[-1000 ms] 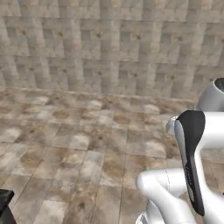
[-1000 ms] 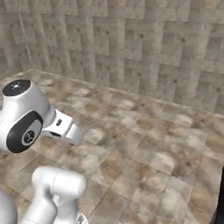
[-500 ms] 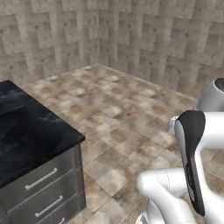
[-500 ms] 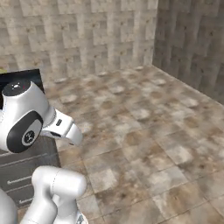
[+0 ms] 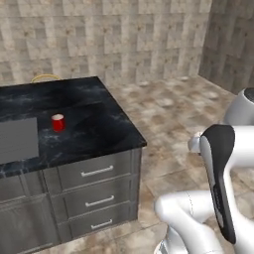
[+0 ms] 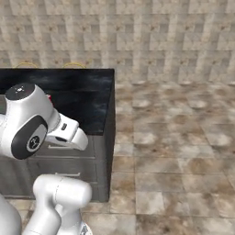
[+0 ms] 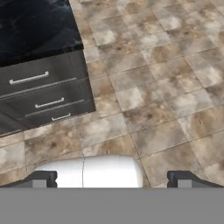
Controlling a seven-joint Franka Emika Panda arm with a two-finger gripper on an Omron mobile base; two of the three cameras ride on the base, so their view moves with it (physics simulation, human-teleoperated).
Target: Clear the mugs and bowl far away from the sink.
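A small red mug point(image 5: 58, 122) stands upright on the black stone counter point(image 5: 94, 114), near its middle. Left of the mug lies a flat grey rectangle, the sink point(image 5: 17, 139), cut off by the picture's edge. A thin tan-orange arc, the top of a stool's back point(image 5: 45, 77), peeks up at the counter's far edge. A sliver of the red mug point(image 6: 49, 97) shows beside the arm's shoulder in the right base view. My gripper point(image 7: 113, 179) hangs open over the tiled floor, well off the counter's corner, with nothing between its fingertips point(image 7: 41, 178).
The counter is an island with stacked grey drawers point(image 5: 96, 186) on its front. Tiled floor point(image 6: 174, 137) stretches to the right up to stone walls point(image 5: 149, 34). My own folded arm point(image 5: 218, 183) fills the lower right of the left base view.
The whole picture has swung as the base moved: bare floor and walls gave way to the counter with the mug and sink. The gripper has stayed open.
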